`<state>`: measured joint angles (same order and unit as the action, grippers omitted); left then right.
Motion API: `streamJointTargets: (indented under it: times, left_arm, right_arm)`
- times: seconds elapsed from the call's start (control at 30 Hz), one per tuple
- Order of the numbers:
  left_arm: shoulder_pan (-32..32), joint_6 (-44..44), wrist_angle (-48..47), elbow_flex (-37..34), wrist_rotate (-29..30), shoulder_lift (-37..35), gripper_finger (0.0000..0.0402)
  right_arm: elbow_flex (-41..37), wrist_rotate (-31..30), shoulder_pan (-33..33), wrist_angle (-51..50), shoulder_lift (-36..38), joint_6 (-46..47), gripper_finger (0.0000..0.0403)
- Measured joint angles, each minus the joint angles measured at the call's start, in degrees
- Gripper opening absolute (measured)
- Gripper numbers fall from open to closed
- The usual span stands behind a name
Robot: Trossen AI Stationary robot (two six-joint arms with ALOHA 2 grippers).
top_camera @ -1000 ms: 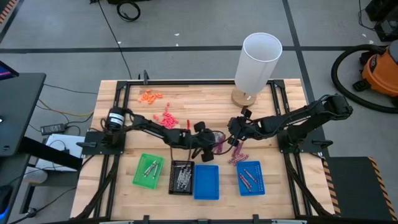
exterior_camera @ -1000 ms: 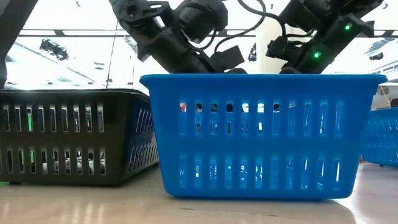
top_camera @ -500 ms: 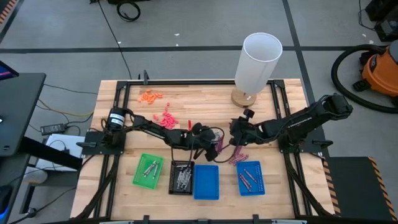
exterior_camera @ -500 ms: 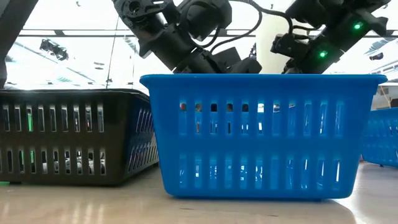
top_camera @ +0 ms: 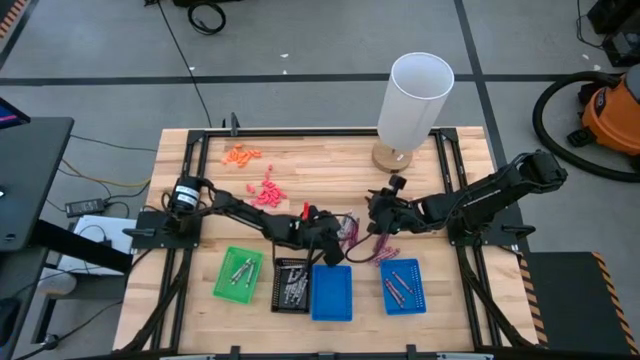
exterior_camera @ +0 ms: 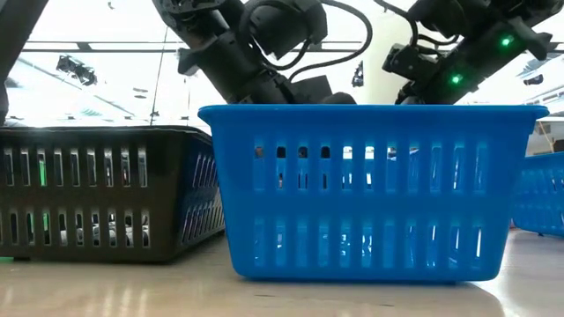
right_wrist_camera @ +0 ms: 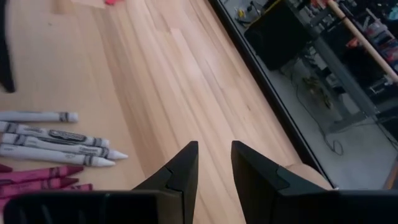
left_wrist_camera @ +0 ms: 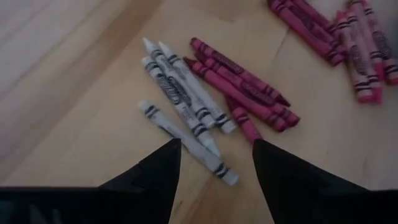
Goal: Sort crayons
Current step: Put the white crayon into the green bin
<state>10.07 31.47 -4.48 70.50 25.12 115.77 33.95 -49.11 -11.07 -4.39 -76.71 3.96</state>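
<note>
Grey crayons (left_wrist_camera: 183, 102) mid-table sit under the half-open left gripper (left_wrist_camera: 214, 163), so next it drops and pinches one; right gripper (right_wrist_camera: 214, 163) hangs part-open, empty.

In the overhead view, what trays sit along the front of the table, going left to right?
Green tray → black tray → empty blue tray → blue tray holding crayons.

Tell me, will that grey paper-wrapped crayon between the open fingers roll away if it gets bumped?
The grey paper-wrapped crayon looks round and thin, so a nudge probably rolls it. It lies on the smooth wooden table, other crayons beside that may stop it. It seems stiff and light.
</note>
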Motion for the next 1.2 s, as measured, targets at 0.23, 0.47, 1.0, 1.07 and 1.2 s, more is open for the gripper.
streamJointTargets:
  times: [0.23, 0.47, 1.0, 1.07, 1.2]
  left_arm:
    - [-0.09, -0.12, 0.04, -0.01, 1.15, 1.73, 0.0210]
    - [-0.40, -1.15, -1.58, -0.02, 0.26, 1.73, 0.0210]
    - [-4.12, -5.41, -6.49, 0.22, -6.12, 1.42, 0.0210]
    - [-4.20, -6.44, -6.66, 0.33, -7.00, 1.40, 0.0209]
    - [-4.18, -7.07, -7.52, 0.33, -7.16, 1.42, 0.0185]
  right_arm:
    - [0.00, 2.39, 0.09, 2.34, 0.00, -1.21, 0.0105]
    - [0.00, 2.70, 0.09, 2.41, 0.00, -1.21, 0.0105]
    - [0.00, 2.85, 0.07, 2.60, 0.00, -1.63, 0.0105]
    - [0.00, 2.85, 0.07, 2.60, 0.00, -1.92, 0.0105]
    - [0.00, 2.85, 0.07, 2.63, 0.00, -2.24, 0.0105]
